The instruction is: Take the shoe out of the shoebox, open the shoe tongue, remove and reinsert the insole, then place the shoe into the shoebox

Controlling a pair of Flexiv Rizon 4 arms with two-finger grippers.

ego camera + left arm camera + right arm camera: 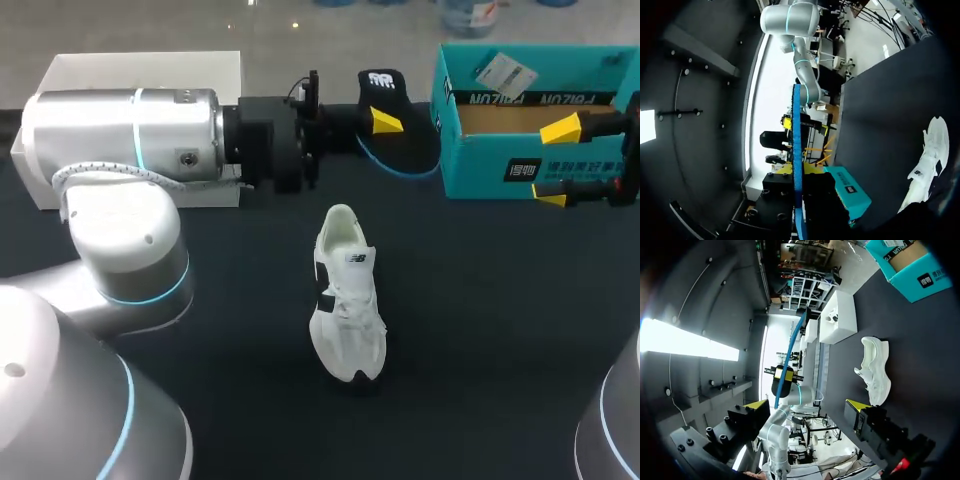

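Mid-table, shoe point(345, 295) well apart from shoebox point(490, 165), left gripper point(386, 121) clamped on insole point(405, 150), right gripper point(556, 163) spread.

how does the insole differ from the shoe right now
The insole is black with a blue edge; the shoe is mostly white. The insole is held up in the left gripper; the shoe stands upright on the table, untouched. Both are outside the teal shoebox.
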